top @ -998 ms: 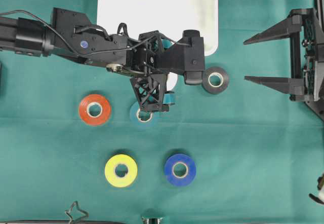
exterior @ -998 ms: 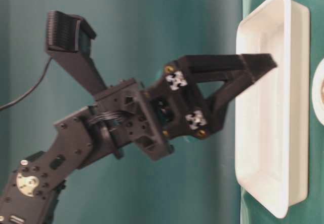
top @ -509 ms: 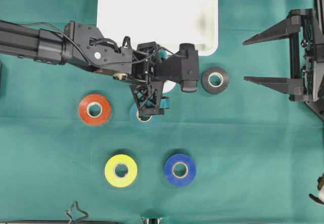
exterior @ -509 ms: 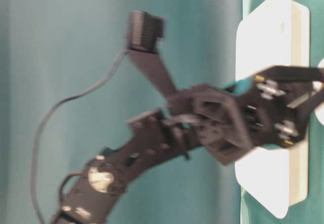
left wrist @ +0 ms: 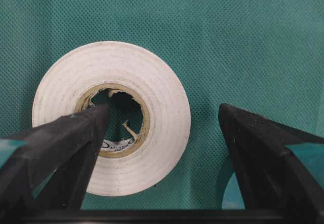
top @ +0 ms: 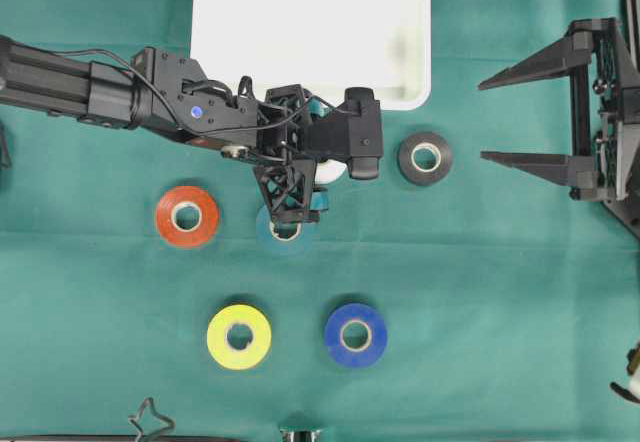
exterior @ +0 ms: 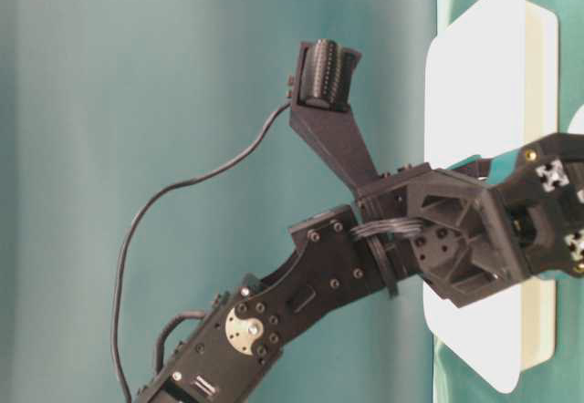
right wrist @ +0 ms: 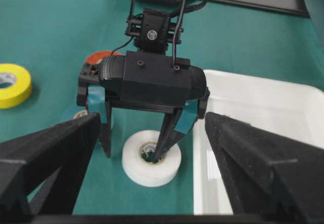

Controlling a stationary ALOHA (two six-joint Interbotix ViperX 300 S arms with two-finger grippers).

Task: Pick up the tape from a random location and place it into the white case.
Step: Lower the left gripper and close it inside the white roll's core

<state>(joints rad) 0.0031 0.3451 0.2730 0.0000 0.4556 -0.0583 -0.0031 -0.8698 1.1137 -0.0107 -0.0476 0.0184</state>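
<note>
Left end effector (left wrist: 159, 133) spread, one finger inside the white vinyl tape roll (left wrist: 152, 89) core; overhead view partly hides this roll.

"What kind of place is this?"

"A robot lab. Two black robot arms (top: 120, 92) sit over a table with a green cloth (top: 480, 302). Cameras ride on the arms, and colored tape rolls (top: 239, 336) lie spread out for practice."

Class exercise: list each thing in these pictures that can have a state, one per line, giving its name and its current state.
Left gripper: open, straddling one side of the white tape roll, not gripping.
Right gripper: open, holding nothing.
White tape roll: flat on the green cloth.
White rectangular plastic case: no tape inside.
</note>
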